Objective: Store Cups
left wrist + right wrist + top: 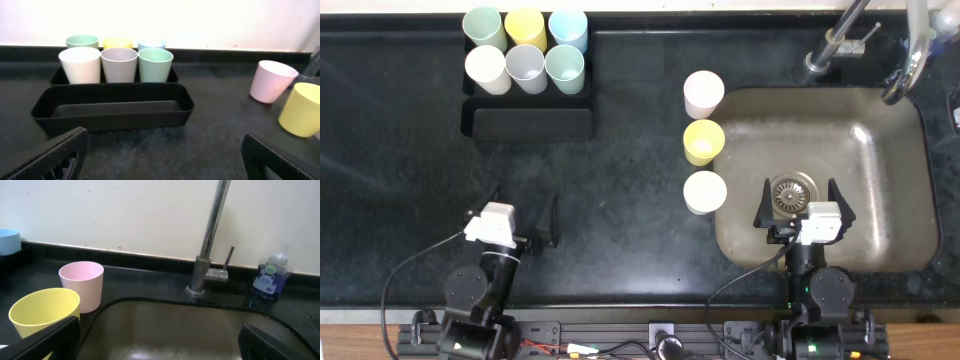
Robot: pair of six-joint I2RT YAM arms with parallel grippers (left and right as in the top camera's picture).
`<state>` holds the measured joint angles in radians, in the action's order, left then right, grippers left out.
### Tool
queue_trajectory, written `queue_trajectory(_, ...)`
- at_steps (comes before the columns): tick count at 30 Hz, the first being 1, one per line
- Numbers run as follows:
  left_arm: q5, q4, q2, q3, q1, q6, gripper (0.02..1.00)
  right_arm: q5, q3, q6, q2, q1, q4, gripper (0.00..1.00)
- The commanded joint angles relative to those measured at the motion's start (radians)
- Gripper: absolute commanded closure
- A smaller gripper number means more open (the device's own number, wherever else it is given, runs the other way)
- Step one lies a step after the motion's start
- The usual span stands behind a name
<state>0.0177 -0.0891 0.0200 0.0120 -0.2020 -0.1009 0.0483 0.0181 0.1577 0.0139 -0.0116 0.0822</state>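
Three loose cups stand in a column on the counter beside the sink: a pink cup (703,93) (271,80) (82,284), a yellow cup (703,141) (303,109) (45,315) and a white cup (705,192). A black tray (528,121) (112,107) at the back left has its far section filled with several upright cups (525,52) (118,63); its near section is bare. My left gripper (525,218) (162,155) is open high over the counter, short of the tray. My right gripper (798,204) (157,340) is open over the sink.
A steel sink (880,180) (200,330) with a drain (792,192) takes up the right side. A tap (840,35) (210,245) stands behind it, and a blue soap bottle (271,276) beside that. Dark countertop stretches between the tray and the loose cups.
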Motion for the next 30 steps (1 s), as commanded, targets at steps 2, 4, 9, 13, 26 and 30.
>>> queue_trajectory(2,-0.012,-0.018,0.006,0.008,-0.006,0.008,0.018,-0.007,-0.014,0.000,-0.010,0.006,-0.006,0.003)
queue_trajectory(4,-0.012,-0.018,0.006,0.008,-0.006,0.008,0.018,-0.007,-0.014,-0.001,-0.010,0.006,-0.006,0.003)
queue_trajectory(9,0.006,-0.018,0.006,0.008,0.055,0.006,0.018,-0.007,-0.014,0.000,-0.010,0.006,-0.006,0.003)
queue_trajectory(13,0.038,-0.014,0.006,0.008,0.187,-0.108,0.018,-0.007,-0.014,0.000,-0.010,0.006,-0.006,0.005)
queue_trajectory(26,0.033,-0.013,-0.017,0.007,0.207,-0.187,0.018,-0.007,-0.014,0.000,-0.010,0.006,-0.006,0.003)
queue_trajectory(30,0.094,-0.016,0.006,0.056,0.207,-0.218,0.018,-0.007,-0.014,0.000,-0.010,0.006,-0.006,0.003)
